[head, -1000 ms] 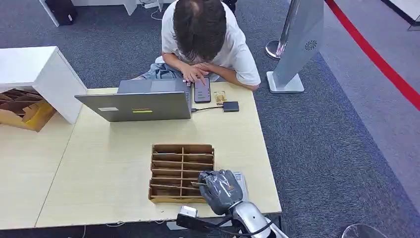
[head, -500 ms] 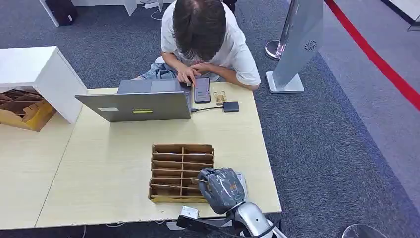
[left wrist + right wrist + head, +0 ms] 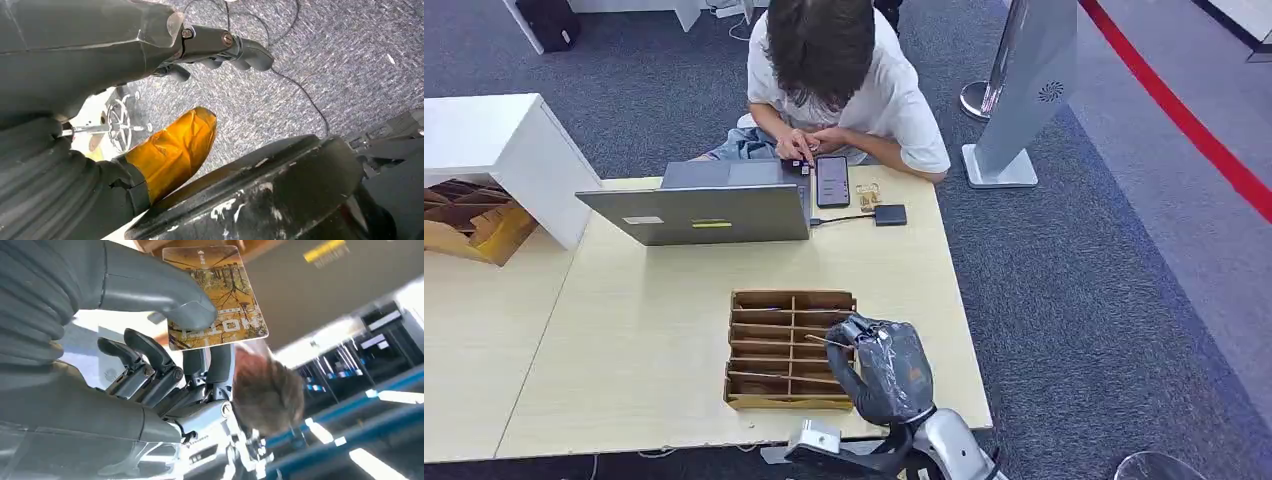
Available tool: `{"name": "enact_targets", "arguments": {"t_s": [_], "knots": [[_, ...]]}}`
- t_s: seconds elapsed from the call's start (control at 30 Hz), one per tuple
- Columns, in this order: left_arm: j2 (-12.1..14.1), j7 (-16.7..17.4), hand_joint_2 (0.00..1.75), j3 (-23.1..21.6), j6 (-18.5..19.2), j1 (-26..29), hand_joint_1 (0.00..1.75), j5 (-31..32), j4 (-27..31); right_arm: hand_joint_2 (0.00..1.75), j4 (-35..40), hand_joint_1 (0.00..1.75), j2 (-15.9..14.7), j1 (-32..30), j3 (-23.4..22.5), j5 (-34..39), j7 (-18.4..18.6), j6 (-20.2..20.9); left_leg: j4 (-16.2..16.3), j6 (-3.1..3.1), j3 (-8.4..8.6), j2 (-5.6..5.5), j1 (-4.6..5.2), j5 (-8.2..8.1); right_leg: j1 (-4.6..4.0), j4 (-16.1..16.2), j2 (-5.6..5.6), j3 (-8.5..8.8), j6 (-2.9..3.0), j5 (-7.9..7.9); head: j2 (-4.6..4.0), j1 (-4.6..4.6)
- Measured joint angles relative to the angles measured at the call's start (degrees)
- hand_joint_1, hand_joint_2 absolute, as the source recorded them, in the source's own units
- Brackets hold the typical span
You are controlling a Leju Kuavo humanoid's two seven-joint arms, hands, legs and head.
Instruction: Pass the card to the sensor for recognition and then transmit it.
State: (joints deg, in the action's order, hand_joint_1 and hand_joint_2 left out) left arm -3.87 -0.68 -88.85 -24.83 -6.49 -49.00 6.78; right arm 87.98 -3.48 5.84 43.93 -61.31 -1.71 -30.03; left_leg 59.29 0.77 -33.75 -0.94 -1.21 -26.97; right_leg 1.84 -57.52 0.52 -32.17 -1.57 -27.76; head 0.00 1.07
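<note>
Card [image 3: 215, 295] is pinched between thumb and fingers of my right hand [image 3: 886, 368], raised just above the slotted cardboard tray [image 3: 764, 400] — pickup done, I judge; sensor pass and handover remain. Table edge [image 3: 969, 385] lies close beside the hand; open tabletop ahead. Left hand [image 3: 65, 165] — open and still.

The head view looked steeply down from above onto the pale wooden table [image 3: 624, 340]. The left wrist view faced grey carpet. The right wrist view sat close behind the grey right hand [image 3: 165, 365] — the head view shared it [image 3: 886, 368].
</note>
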Motion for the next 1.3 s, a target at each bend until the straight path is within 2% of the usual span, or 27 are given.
{"name": "enact_targets", "arguments": {"t_s": [0.47,0.67,0.9,1.17,1.3], "knots": [[0.0,-0.07,1.75,0.0,0.17,0.09,0.0,0.02,0.0,1.75,6.88,1.75,-0.26,-0.26,-0.72,-1.57,-0.35,-0.63,0.0,0.0,0.0,0.0,0.0,0.0,0.0,0.0,0.0,0.0,0.0,0.0,0.0,0.0],[0.0,0.35,1.75,0.0,0.55,-0.03,0.0,1.73,0.0,1.75,9.48,1.75,-0.26,0.74,-1.07,-4.43,0.5,0.63,0.0,0.0,0.0,0.0,0.0,0.0,0.0,0.0,0.0,0.01,0.0,0.0,0.0,0.0],[0.0,1.64,1.75,0.0,1.64,-0.63,0.0,4.72,0.0,1.75,9.68,1.75,-0.13,5.54,-1.86,-5.7,2.12,3.02,0.0,-0.04,0.0,0.0,0.0,0.09,0.0,0.0,0.0,0.01,0.02,0.07,0.0,0.0],[0.0,1.75,1.75,0.0,1.66,-0.72,0.0,5.11,0.0,1.75,9.61,1.75,-0.11,6.63,-2.34,-5.86,2.14,3.02,0.0,-0.04,-0.01,-0.01,0.0,0.08,0.0,0.0,-0.01,0.0,0.02,0.07,0.0,0.0],[-0.02,2.32,1.75,0.0,1.88,-0.92,0.0,6.95,0.0,1.75,8.76,1.75,0.02,8.01,-2.67,-6.23,3.32,4.26,0.0,-0.04,-0.01,-0.01,0.0,0.09,0.0,0.0,0.0,0.0,0.02,0.07,0.0,0.0]]}}
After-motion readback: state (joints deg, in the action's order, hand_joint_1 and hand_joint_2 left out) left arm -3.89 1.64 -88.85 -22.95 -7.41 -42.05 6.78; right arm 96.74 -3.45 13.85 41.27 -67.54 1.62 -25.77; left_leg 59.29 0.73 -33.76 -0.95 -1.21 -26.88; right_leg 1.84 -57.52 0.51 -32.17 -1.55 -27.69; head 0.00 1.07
